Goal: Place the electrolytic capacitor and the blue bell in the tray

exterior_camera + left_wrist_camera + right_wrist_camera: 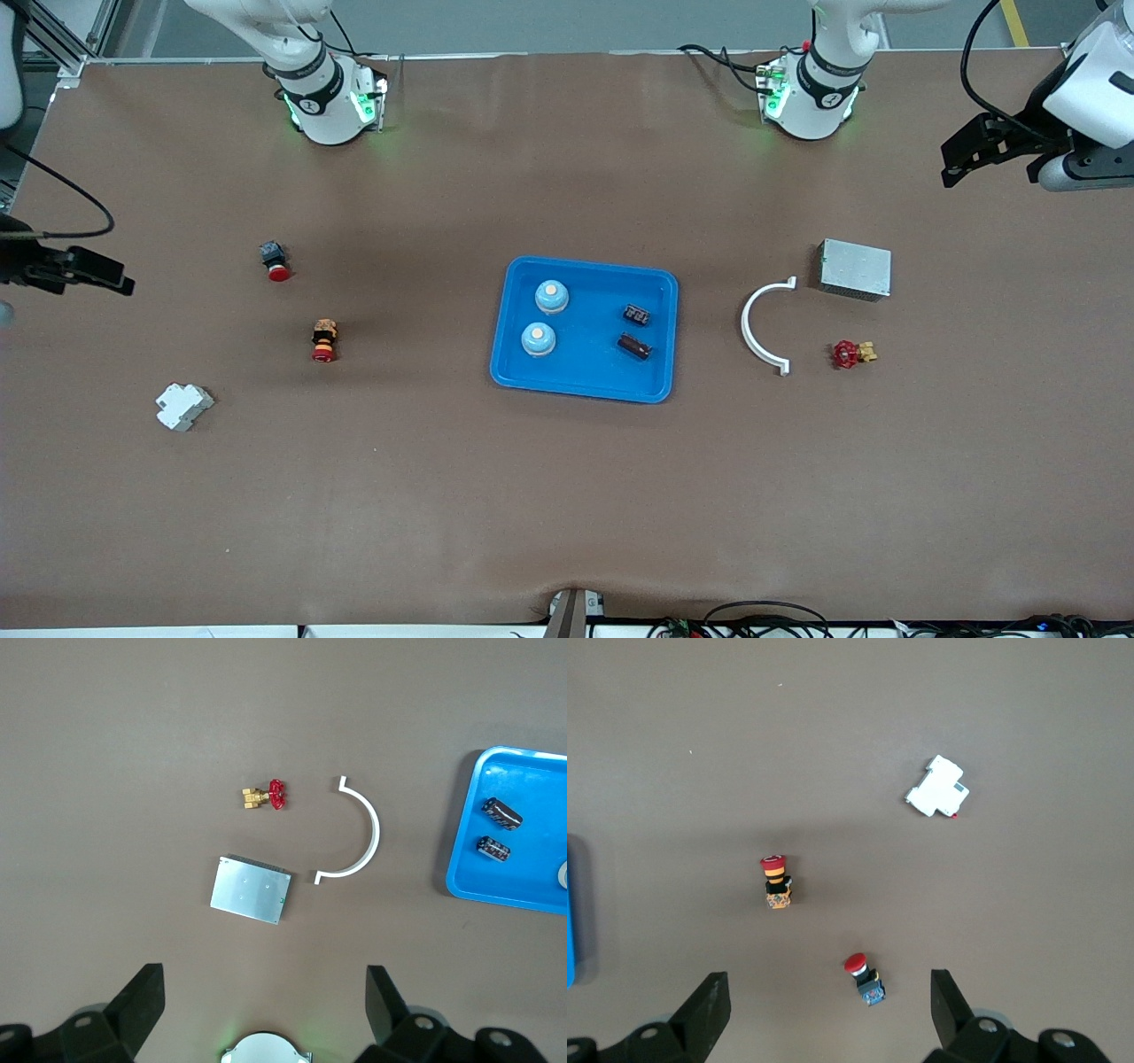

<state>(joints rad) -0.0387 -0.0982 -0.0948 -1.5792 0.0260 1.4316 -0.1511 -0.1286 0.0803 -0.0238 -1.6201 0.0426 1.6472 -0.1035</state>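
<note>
The bright blue tray (pixel 586 377) lies mid-table. In it stand two blue bells (pixel 551 297) (pixel 538 338), toward the right arm's end. Two dark electrolytic capacitors (pixel 635 315) (pixel 634 346) lie in it toward the left arm's end. The left wrist view shows the tray (pixel 523 873) and both capacitors (pixel 501 812) (pixel 493 849). My left gripper (pixel 961 155) (pixel 264 983) hangs open and empty, high over the left arm's end of the table. My right gripper (pixel 106 275) (pixel 828 988) hangs open and empty over the right arm's end.
A white curved clamp (pixel 764 326), a grey metal box (pixel 854 268) and a red-handled valve (pixel 852 354) lie toward the left arm's end. Two red push buttons (pixel 275 260) (pixel 324 340) and a white breaker (pixel 183 406) lie toward the right arm's end.
</note>
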